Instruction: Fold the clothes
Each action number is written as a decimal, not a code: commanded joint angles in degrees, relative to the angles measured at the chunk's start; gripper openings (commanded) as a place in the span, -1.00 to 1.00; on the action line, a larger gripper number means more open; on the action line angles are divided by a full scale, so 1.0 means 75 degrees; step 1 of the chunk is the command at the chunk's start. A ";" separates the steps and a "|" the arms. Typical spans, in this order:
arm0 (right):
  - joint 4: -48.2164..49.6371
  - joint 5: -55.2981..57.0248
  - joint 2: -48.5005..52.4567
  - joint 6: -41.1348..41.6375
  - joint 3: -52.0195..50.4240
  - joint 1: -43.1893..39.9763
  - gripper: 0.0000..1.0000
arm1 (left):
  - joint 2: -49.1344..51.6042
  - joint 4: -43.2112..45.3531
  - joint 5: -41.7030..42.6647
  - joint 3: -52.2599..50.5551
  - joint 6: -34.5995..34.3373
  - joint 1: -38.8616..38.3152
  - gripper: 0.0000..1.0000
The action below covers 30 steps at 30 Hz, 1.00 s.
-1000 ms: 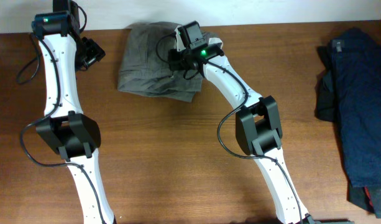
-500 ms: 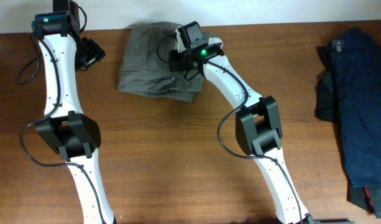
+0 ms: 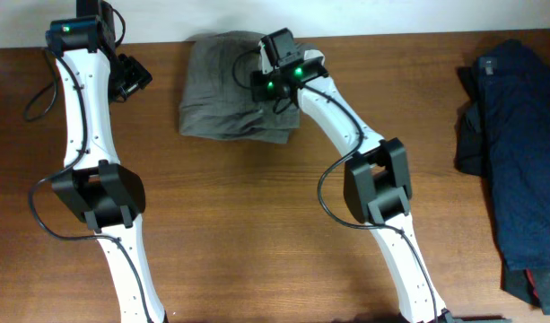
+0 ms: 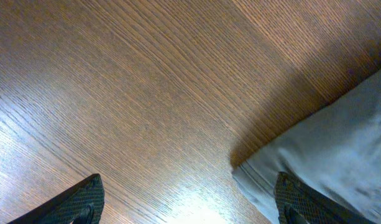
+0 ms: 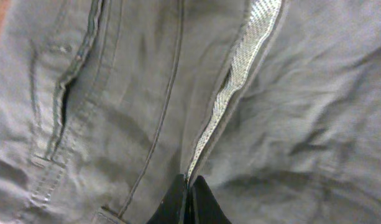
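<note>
Grey-olive creased shorts (image 3: pixel 222 90), mesh-lined hem tight in right gripper (image 5: pixel 189 200); left gripper (image 4: pixel 190 200) wide open.

Cut off by the right edge overhead: navy pile (image 3: pixel 517 152). Partly hidden under the right arm (image 3: pixel 333 112): shorts (image 3: pixel 216 99). Cut off at the bottom of the wrist views, all but the tips: left fingers (image 4: pixel 84 202), right fingers (image 5: pixel 176 202).

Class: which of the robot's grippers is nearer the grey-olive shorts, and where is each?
Right. The right gripper is on the shorts, jaws shut on a fold of them. The left gripper hangs open beside them, apart.
</note>
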 commanded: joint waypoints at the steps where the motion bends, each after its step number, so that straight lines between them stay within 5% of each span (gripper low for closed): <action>1: -0.0090 0.0350 -0.0810 -0.0236 0.0160 -0.0224 -0.92 | -0.0347 0.0003 -0.0003 0.0149 0.0122 -0.0017 0.74; 24: -0.0093 0.4115 -0.1110 -0.1043 0.0309 -0.0729 -0.92 | -0.0347 0.0128 0.0000 0.0149 0.0122 -0.0017 0.74; 30: -0.0315 0.3751 -0.1107 -0.1026 0.0300 -0.1072 -0.92 | -0.0347 0.0128 0.0000 0.0149 0.0122 -0.0017 0.74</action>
